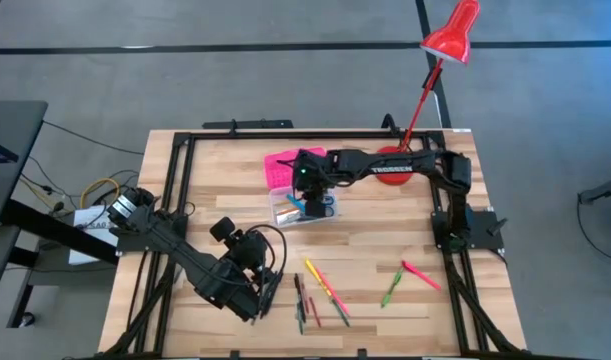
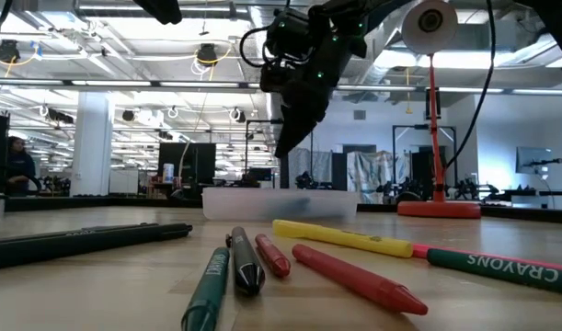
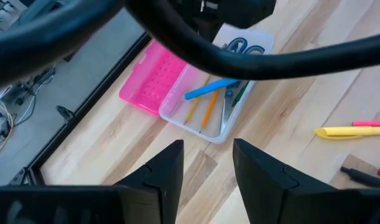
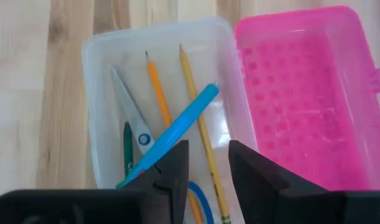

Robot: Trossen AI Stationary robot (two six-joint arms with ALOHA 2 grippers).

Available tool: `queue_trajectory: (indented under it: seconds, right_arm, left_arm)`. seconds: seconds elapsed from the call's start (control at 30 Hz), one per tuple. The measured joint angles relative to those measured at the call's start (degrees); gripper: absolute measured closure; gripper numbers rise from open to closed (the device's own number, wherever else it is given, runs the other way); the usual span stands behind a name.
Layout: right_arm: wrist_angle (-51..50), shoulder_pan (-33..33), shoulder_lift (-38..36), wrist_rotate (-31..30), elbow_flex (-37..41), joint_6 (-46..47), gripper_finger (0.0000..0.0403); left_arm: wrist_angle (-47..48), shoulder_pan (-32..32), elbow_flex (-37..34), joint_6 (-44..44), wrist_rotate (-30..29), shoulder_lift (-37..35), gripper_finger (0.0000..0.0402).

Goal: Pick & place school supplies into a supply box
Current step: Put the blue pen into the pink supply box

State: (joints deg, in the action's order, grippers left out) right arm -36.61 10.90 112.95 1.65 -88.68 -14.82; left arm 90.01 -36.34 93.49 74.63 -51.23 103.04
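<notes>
Nearest the low camera lie the loose crayons and markers (image 2: 354, 276), spread over the front middle of the table (image 1: 225, 180), with a green and a pink one (image 1: 405, 278) toward the front right. The left arm waits near the front left corner, its left gripper (image 3: 207, 163) raised with fingers apart and nothing between them, aimed toward the box. The right arm reaches in from the back right corner, and the right gripper (image 4: 208, 163) hangs directly over the supply box (image 4: 96, 68) near the back middle of the table, jaws parted and empty. The box's pink lid (image 4: 301, 93) lies folded open beside the clear base, which holds two pencils (image 4: 196, 106), a blue marker (image 4: 186, 121), scissors (image 4: 130, 115) and a dark green pen (image 4: 127, 152). The blue marker rests slanted across the pencils, one end up near the rim. The likely trouble is that slant: more pieces dropped on top could pile crosswise, roll out, or block the lid from closing. The thin crayons lying close together at the front could also be nudged away or picked up two at once.
</notes>
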Motion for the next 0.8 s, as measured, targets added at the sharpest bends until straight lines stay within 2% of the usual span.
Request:
queue_trajectory:
  seconds: [0.27,0.53,0.8]
  right_arm:
    - [-0.6,-2.0,3.4,0.2,0.1,6.6,0.0295]
    - [1.0,-2.6,3.6,-0.1,0.1,12.0,0.0295]
    - [2.9,-2.5,3.6,0.0,3.6,14.9,0.0295]
  left_arm:
    - [0.0,0.0,0.0,2.0,0.0,0.0,0.0268]
    - [0.0,-0.2,0.0,2.6,0.0,0.0,0.0268]
    - [0.0,-0.2,0.0,2.7,0.0,0.0,0.0268]
